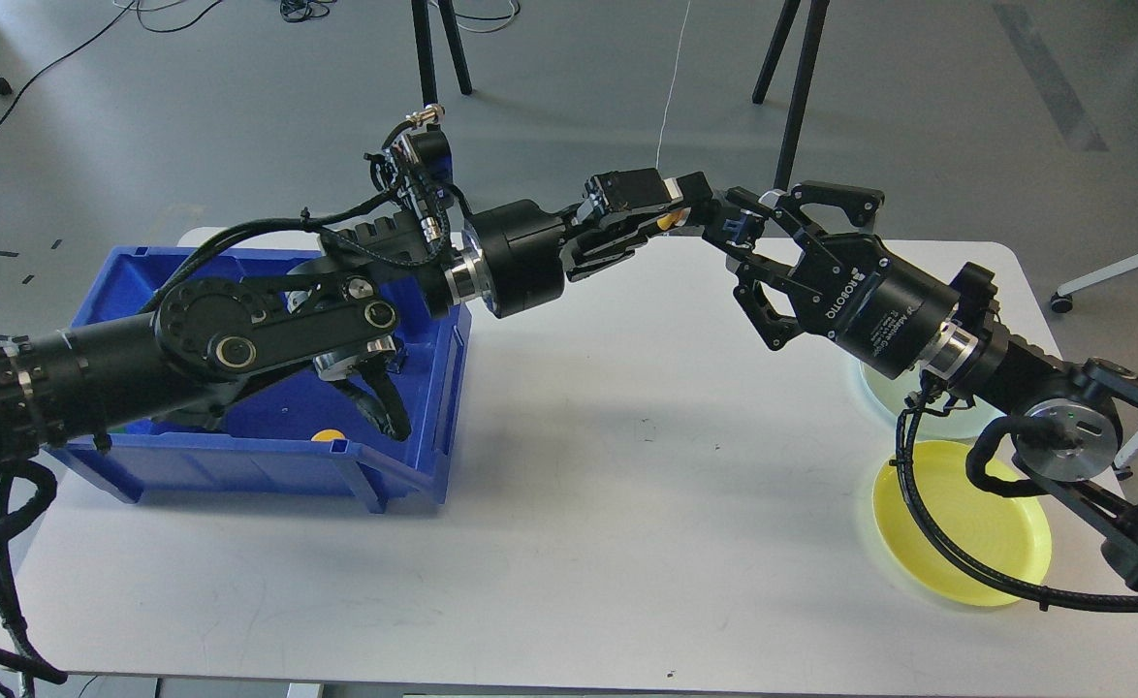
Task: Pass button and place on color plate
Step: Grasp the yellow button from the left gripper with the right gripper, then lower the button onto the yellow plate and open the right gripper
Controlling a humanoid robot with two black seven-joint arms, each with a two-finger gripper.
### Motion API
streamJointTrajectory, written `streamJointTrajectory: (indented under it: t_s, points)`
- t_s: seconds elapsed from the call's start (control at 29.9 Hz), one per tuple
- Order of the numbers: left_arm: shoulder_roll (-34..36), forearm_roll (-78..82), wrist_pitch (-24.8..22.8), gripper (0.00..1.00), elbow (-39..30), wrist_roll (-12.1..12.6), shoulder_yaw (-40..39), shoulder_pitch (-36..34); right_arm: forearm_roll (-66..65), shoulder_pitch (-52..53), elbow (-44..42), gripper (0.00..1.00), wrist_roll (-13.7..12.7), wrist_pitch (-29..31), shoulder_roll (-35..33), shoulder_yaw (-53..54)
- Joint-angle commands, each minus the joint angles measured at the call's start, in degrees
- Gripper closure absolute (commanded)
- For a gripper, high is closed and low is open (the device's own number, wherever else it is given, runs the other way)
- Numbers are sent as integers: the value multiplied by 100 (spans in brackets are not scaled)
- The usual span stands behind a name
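My left gripper [700,215] is shut on the button [739,228], a small blue-and-black part with a yellow bit [664,221] showing between the fingers. It holds the button in the air above the table's far edge. My right gripper [742,233] meets it from the right, and its two fingers are closed in around the button's outer end. The yellow plate [976,543] lies on the table at the right front, and a pale green plate [881,388] lies behind it, mostly hidden by my right arm.
A blue bin [433,407] stands at the table's left under my left arm, with a yellow button [329,435] inside near its front wall. The white table [579,504] lies between bin and plates. Tripod legs [802,87] stand on the floor behind.
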Motion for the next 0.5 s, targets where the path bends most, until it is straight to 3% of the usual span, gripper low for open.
streamJointTrajectory:
  t_s: [0.0,0.23,0.47]
  points:
    - [13,-19,-21,26,0,-2,-8,-2,8,-69,-7,99,1,0,-32,42]
    - [13,-37,5,25,0,-2,-17,-2,96,-937,37,99,27,0,-349,586]
    - [4,-46,14,25,0,-2,-34,7,105,-3730,353,99,18,-347,-366,2422]
